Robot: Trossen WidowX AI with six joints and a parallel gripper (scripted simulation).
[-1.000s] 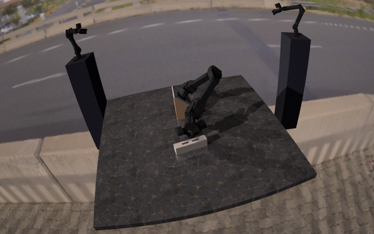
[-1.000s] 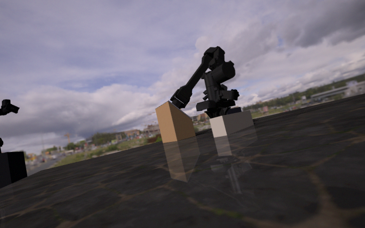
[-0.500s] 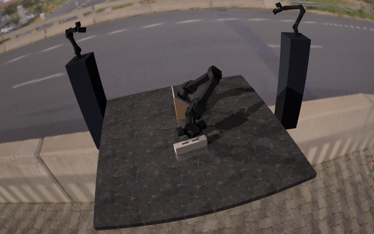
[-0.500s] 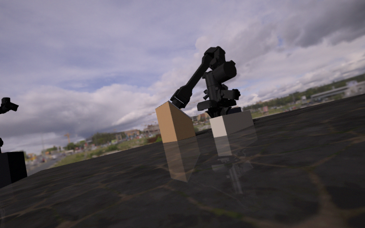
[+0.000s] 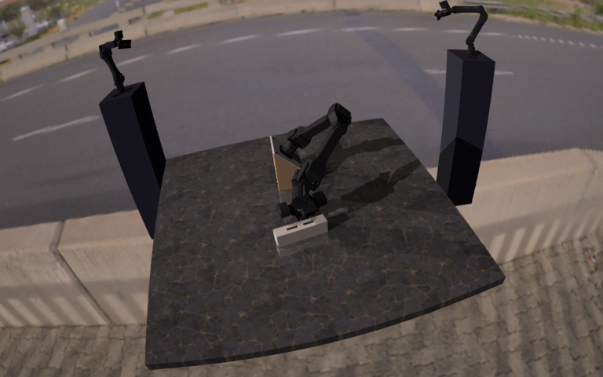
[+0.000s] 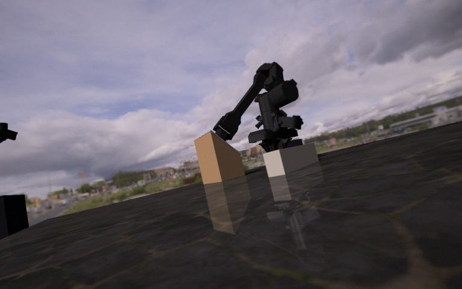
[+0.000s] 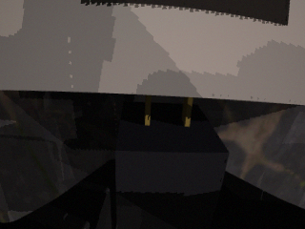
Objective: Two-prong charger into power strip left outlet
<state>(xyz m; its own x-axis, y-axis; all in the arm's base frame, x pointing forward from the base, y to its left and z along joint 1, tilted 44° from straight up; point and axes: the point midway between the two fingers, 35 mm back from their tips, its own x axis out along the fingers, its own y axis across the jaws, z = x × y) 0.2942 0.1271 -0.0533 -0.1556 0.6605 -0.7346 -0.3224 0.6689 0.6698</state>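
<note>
The power strip (image 5: 297, 236) (image 6: 299, 157) (image 7: 191, 52) is a light grey block lying on the dark stone table (image 5: 222, 275) (image 6: 375, 211); two dark outlets show on its top in the top view. My gripper (image 5: 305, 212) (image 6: 276, 140) (image 7: 158, 171) hangs just behind the strip, pointing down, and is shut on the black charger (image 7: 168, 156). In the wrist view its two gold prongs (image 7: 168, 114) point at the strip, their tips at the near edge of the grey top. The top and exterior views do not show where the prongs meet the strip.
A tan box (image 5: 283, 172) (image 6: 218, 160) stands just behind the strip, at the arm's base. Two tall black pillars (image 5: 133, 151) (image 5: 464, 124) with camera arms stand at the table's back left and back right corners. The table ends a good way in front.
</note>
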